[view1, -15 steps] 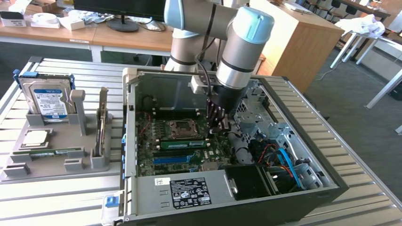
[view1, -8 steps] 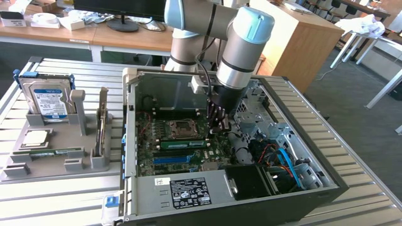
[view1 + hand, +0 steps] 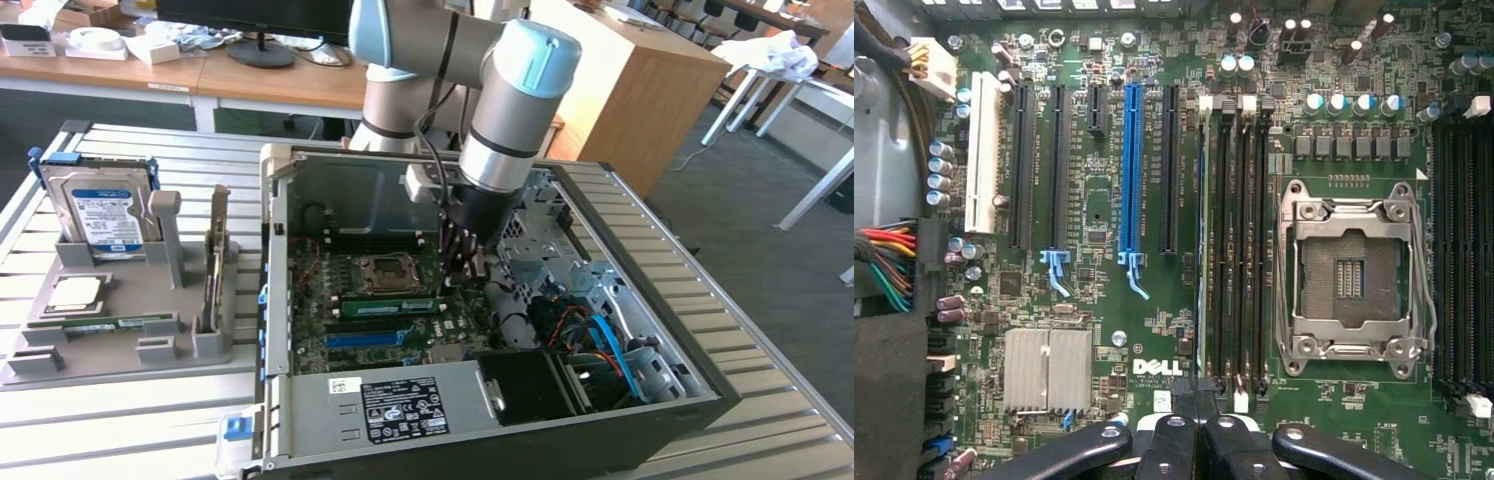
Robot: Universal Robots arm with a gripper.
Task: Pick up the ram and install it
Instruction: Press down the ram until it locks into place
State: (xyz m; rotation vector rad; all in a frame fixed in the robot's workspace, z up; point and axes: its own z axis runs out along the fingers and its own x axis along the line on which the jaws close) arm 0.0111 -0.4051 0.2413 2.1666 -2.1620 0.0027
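Gripper (image 3: 458, 268) low inside open computer case (image 3: 641, 250), over motherboard (image 3: 1104, 340), fingers (image 3: 1199, 430) pressed together, holding nothing. Ram (image 3: 387, 304) stands seated in slot just beside processor socket (image 3: 1351, 275), close below fingertips. Hard drive (image 3: 100, 215) upright in grey holder (image 3: 80, 370) at exterior view's left, well apart.

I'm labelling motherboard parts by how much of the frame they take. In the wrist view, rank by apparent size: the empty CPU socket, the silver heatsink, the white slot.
1. The empty CPU socket, clearly largest.
2. The silver heatsink.
3. The white slot, long but narrow, so smallest in area.
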